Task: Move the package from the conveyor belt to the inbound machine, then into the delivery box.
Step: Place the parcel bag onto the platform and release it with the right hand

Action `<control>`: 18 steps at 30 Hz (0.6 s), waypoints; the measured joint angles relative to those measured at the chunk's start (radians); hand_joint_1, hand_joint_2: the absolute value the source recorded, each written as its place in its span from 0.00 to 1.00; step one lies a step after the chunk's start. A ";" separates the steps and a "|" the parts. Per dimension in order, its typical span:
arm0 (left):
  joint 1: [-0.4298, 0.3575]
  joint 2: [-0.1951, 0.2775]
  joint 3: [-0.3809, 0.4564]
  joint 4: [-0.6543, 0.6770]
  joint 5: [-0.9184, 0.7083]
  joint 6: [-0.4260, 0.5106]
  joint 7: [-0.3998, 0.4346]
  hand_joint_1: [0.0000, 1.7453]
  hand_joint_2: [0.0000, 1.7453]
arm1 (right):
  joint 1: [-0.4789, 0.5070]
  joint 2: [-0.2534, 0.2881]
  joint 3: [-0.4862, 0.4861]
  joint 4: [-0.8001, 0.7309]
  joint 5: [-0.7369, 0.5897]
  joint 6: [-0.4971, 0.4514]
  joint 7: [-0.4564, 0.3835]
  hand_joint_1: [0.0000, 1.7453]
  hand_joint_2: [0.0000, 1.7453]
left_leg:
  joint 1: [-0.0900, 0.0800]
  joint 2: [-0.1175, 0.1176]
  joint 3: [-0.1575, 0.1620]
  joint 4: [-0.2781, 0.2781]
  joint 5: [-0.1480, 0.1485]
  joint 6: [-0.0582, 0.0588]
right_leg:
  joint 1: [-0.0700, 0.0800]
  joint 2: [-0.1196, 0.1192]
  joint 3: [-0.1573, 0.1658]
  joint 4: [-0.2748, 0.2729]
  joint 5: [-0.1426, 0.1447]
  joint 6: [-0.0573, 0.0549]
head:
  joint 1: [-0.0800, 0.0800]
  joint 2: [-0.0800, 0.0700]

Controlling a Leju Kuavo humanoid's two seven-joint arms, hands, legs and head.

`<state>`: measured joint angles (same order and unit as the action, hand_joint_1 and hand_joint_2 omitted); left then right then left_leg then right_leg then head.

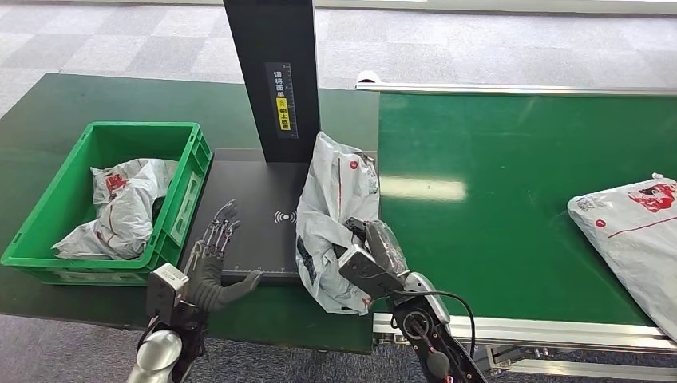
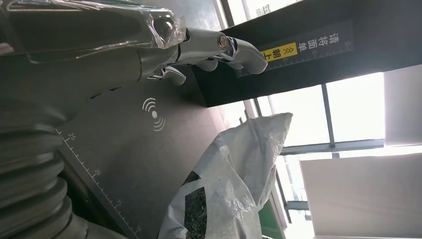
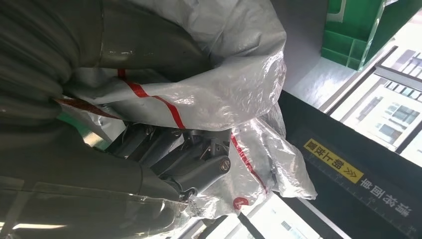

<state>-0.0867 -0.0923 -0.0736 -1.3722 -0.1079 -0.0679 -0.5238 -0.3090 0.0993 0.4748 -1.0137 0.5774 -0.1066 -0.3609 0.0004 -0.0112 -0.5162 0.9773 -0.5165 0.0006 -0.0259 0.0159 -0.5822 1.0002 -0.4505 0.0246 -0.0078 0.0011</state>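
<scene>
Currently the package (image 1: 335, 215) stands crumpled and upright at the right edge of the black scanner plate (image 1: 255, 219), held from below by the right hand (image 1: 371, 259), whose fingers grip the bag's plastic. The left hand (image 1: 217, 259) hovers over the plate's front left corner, fingers spread, holding nothing. Another bag (image 1: 124, 207) lies in the green crate (image 1: 48, 207); another (image 1: 635, 231) rests at the conveyor belt's (image 1: 495, 199) right edge.

White package (image 1: 335, 199) with red stripes; green crate (image 1: 48, 209); dark green belt (image 1: 511, 199).
</scene>
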 joint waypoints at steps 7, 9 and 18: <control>0.000 0.000 0.000 0.000 0.000 0.000 0.000 0.00 1.00 | 0.000 0.000 -0.016 0.017 0.000 -0.001 0.000 1.00 1.00 | 0.000 0.000 0.000 0.000 0.000 0.000 | 0.000 0.000 0.000 0.000 0.000 0.000 | 0.000 0.000; 0.001 0.000 0.000 0.000 0.000 0.001 0.000 0.00 1.00 | 0.000 0.000 -0.018 0.021 0.000 -0.006 0.003 1.00 1.00 | 0.000 0.000 0.000 0.000 0.000 0.000 | 0.000 0.000 0.000 0.000 0.000 0.000 | 0.000 0.000; 0.005 0.000 0.000 -0.003 -0.006 0.006 0.003 0.00 1.00 | 0.000 0.001 -0.058 0.036 -0.027 0.007 0.007 0.99 1.00 | 0.000 0.000 0.000 0.000 0.000 0.000 | 0.000 0.000 0.000 0.000 0.000 0.000 | 0.000 0.000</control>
<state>-0.0820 -0.0928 -0.0736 -1.3748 -0.1134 -0.0622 -0.5207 -0.3089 0.1004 0.4164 -0.9772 0.5504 -0.0998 -0.3540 0.0004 -0.0112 -0.5162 0.9773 -0.5165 0.0006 -0.0259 0.0159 -0.5823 1.0003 -0.4506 0.0245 -0.0079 0.0011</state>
